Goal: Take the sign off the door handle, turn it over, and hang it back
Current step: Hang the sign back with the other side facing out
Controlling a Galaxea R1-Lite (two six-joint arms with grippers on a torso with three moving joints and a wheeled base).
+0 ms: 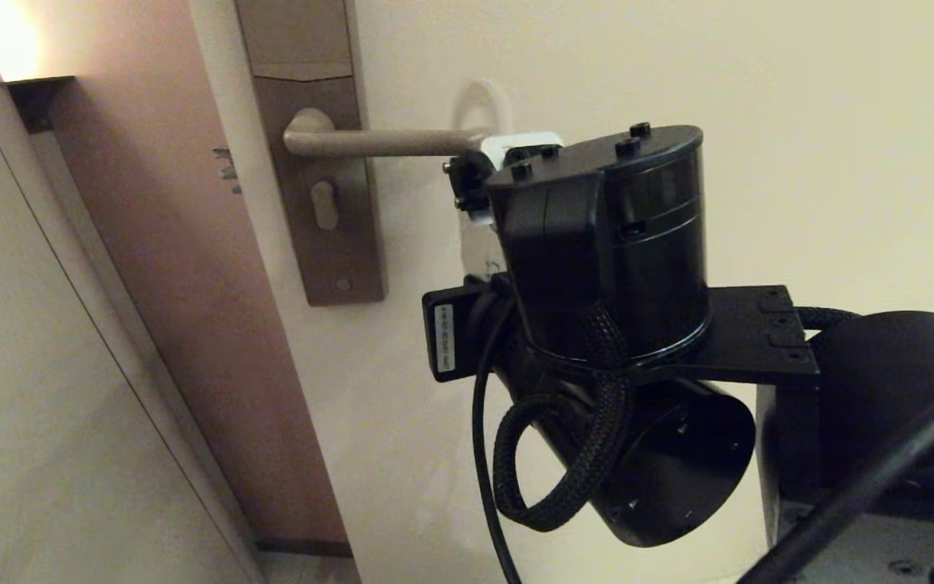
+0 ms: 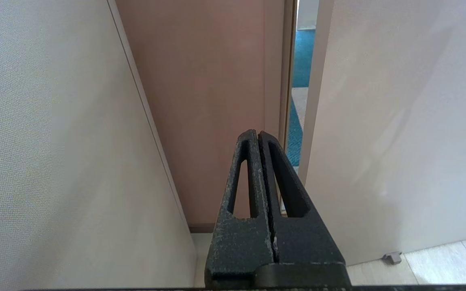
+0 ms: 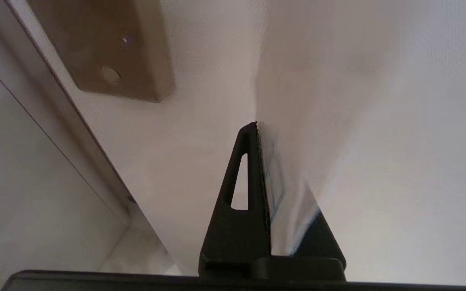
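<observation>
The sign (image 1: pixel 482 104) shows its white oval loop standing just above the rounded tip of the beige door handle (image 1: pixel 378 143), which sticks out from the brown lock plate (image 1: pixel 317 235). I cannot tell whether the loop is around the tip or just beside it. My right gripper (image 1: pixel 467 191) is below the handle tip and hides most of the sign's body. In the right wrist view the right gripper (image 3: pixel 259 129) is shut on the sign (image 3: pixel 310 101), whose pale face covers one finger. My left gripper (image 2: pixel 257 135) is shut and empty, low down, out of the head view.
The cream door stands slightly ajar from the brown frame (image 1: pixel 167 243), with the latch (image 1: pixel 226 170) showing. A lit wall lamp (image 1: pixel 9 49) is at the top left. Blue carpet (image 2: pixel 302 52) shows through the gap, and a doorstop (image 2: pixel 390 257) sits on the floor.
</observation>
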